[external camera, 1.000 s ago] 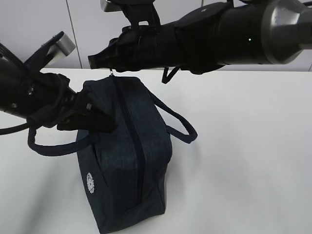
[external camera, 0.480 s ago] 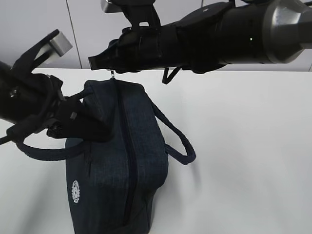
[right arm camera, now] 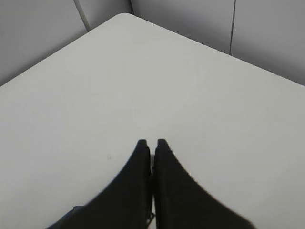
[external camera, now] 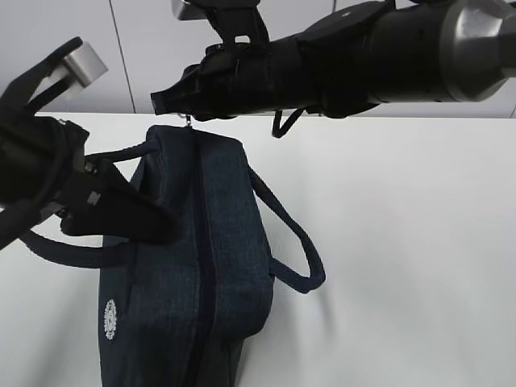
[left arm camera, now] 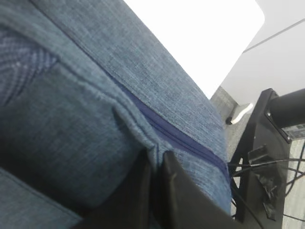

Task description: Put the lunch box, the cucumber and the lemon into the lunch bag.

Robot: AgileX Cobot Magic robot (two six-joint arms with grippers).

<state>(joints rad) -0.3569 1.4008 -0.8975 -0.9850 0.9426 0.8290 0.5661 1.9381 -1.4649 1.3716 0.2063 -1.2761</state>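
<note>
Holding the lunch bag (external camera: 189, 266) on the table (external camera: 403, 226), the left gripper (external camera: 157, 230) grips its side, while the right gripper (external camera: 165, 102) hovers at its far end above the zipper pull (external camera: 189, 123), seemingly gripping it.

Left wrist: jaws clamp a fabric fold beside the zipper (left arm camera: 176, 136).

Right wrist: jaws together.

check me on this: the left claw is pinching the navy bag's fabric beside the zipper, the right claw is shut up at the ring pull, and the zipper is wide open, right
Not quite: the zipper is closed along the top of the lunch bag, as the exterior view shows. The rest holds: the left claw pinches a fold of fabric beside it, and the right claw is shut at the ring pull.
</note>
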